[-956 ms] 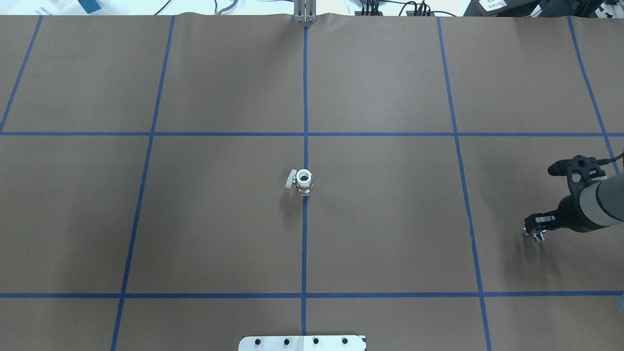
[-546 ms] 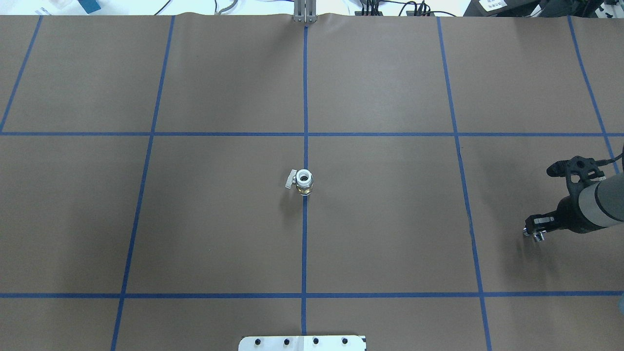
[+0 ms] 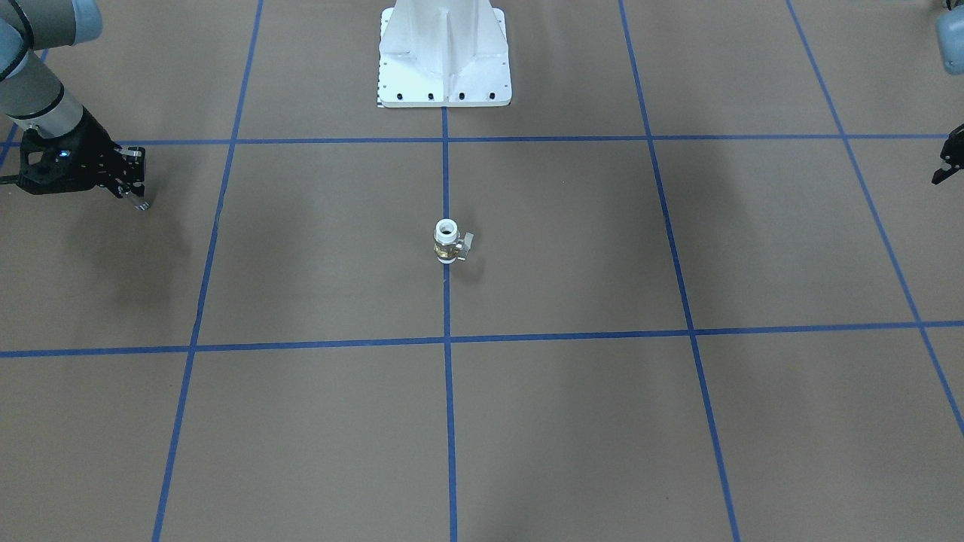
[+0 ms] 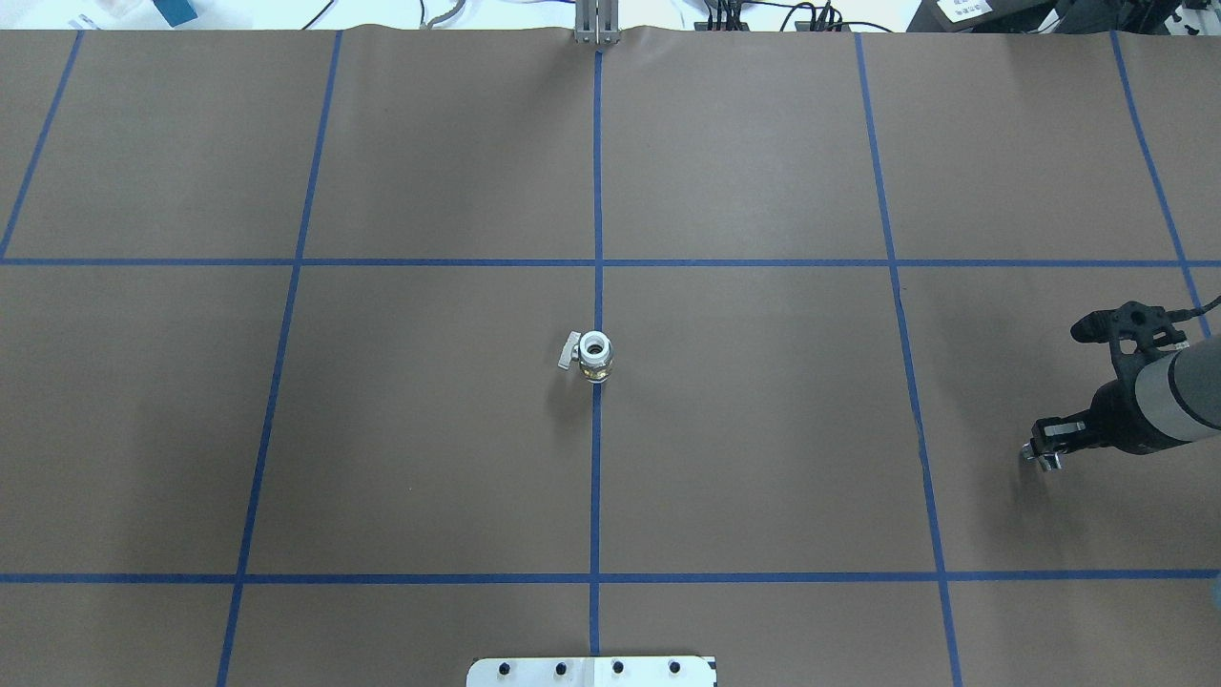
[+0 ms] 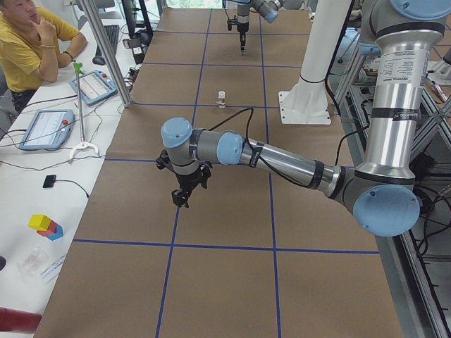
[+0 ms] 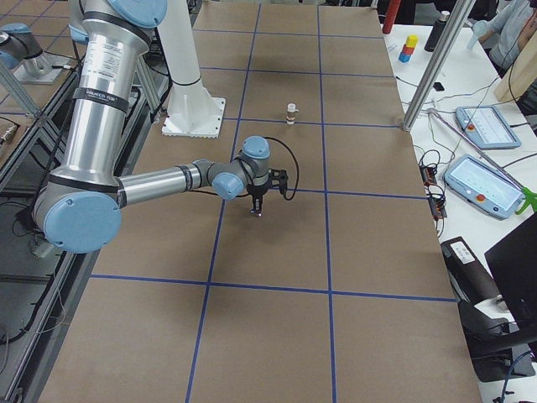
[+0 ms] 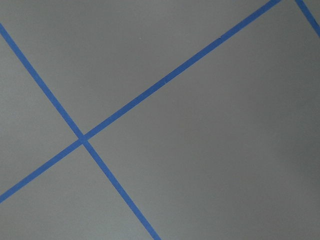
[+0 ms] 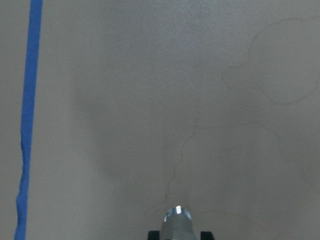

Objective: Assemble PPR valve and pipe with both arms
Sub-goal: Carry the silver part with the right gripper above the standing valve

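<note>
We see the PPR valve (image 4: 595, 355) standing upright on the centre blue line (image 4: 593, 477) of the worktop (image 4: 763, 429), well apart from both tools. Our right tool (image 4: 1042, 455) pinches the pipe (image 8: 176, 223) far to the right. The left tool (image 5: 182, 196) is spread wide open.

Brown table (image 4: 763, 429), blue tape grid (image 4: 429, 261), PPR valve (image 4: 595, 355) upright at centre

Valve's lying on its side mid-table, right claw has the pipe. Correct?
Not quite. The valve stands upright, open end up, as the overhead view shows. The rest is right: it sits mid-table, and the right claw holds the pipe.
</note>
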You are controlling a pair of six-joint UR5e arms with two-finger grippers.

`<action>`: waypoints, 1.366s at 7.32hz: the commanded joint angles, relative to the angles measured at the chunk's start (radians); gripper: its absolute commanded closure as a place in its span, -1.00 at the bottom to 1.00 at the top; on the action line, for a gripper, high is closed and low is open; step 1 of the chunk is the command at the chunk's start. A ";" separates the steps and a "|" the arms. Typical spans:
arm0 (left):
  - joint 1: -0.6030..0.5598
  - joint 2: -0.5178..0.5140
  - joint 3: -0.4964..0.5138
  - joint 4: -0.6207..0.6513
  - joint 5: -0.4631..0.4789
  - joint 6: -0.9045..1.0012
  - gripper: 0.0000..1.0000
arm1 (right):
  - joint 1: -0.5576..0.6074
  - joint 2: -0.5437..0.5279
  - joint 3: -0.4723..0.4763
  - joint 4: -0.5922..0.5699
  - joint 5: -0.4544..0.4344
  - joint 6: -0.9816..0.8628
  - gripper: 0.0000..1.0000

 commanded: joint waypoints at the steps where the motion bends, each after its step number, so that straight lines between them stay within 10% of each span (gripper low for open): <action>1: 0.000 0.000 -0.002 0.000 0.000 -0.014 -1.00 | 0.034 0.053 0.027 -0.037 0.057 0.002 1.00; 7: -0.002 0.006 -0.005 0.002 0.002 -0.110 -1.00 | -0.027 0.741 0.023 -0.762 0.006 0.213 1.00; 10: -0.002 0.021 -0.005 0.000 0.002 -0.112 -1.00 | -0.106 1.007 -0.176 -0.769 -0.045 0.413 1.00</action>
